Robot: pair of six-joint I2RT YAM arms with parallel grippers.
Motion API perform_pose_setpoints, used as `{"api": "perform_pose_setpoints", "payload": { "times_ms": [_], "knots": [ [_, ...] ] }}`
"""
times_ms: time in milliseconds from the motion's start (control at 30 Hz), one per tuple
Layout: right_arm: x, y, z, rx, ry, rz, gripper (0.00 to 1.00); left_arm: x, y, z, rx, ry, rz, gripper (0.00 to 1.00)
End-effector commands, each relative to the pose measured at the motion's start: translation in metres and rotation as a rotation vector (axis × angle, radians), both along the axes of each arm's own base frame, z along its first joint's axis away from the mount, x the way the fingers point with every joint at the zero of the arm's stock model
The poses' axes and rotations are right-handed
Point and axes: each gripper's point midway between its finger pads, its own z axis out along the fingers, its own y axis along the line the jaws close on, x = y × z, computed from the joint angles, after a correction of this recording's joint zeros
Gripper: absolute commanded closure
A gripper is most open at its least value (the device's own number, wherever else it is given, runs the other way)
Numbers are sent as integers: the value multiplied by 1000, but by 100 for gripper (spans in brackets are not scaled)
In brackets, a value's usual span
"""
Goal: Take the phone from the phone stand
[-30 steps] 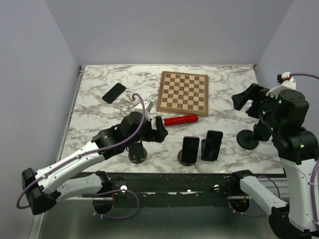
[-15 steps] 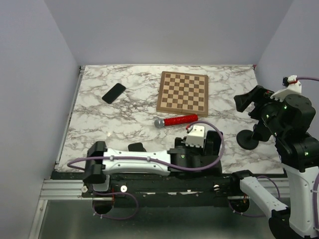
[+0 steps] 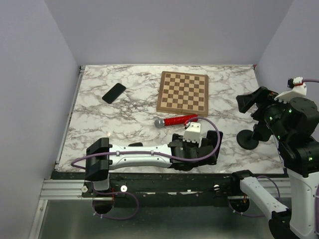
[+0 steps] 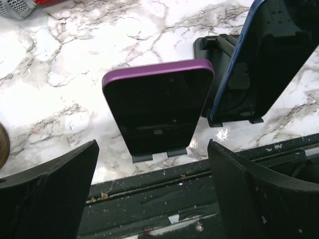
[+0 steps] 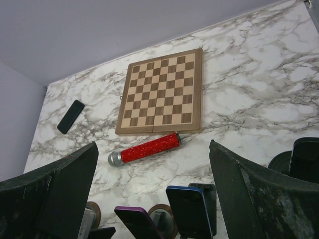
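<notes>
OK, left gripper [image 4: 152, 148] is down low at the near edge of the marble table [image 3: 99, 124], claw spread wide, nothing in it. Its wrist cam shows both dark fingers [image 4: 50, 196] framing the purple phone [image 4: 157, 107] w/ a clear gap either side, no contact. That phone leans back, screen dark, lower edge sitting on the small lip of its phone stand [image 4: 159, 153], right by the table's front edge. Just to its right a blue phone [image 4: 269, 55] props on a second black stand [image 4: 214, 44], its top cut off by the frame. From overhead you can't see either phone properly: the left arm lies across the front of the table and its wrist covers them. Right gripper [image 5: 153, 145] hangs high over the right side, jaws also wide apart, holding nothing. Its cam looks down the table and picks up what the left cam misses: chessboard [image 5: 162, 92], red glitter mic [image 5: 149, 148] w/ silver head, a black phone [image 5: 70, 116] lying flat far left, plus a dark phone [image 5: 305, 159] on a round black base [image 5: 279, 162], chopped off by the right edge. A round wooden disc [image 5: 162, 215] peeks out behind the purple and blue phones; can't tell what it is. No logo or text I can read on any phone, surfaces too dark.
</notes>
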Motion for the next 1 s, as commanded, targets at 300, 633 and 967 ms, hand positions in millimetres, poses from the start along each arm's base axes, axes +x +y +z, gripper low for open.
{"api": "perform_pose_setpoints", "payload": {
  "times_ms": [300,633,967],
  "knots": [
    [0,0,0,13,-5,-2,0,18,-21,-4,9,-32,-68,1],
    [-1,2,1,21,-6,3,0,32,-13,-16,41,-39,-8,2],
    [-1,3,3,28,-10,9,0,21,2,-18,83,-11,-44,2]
  ]
}}
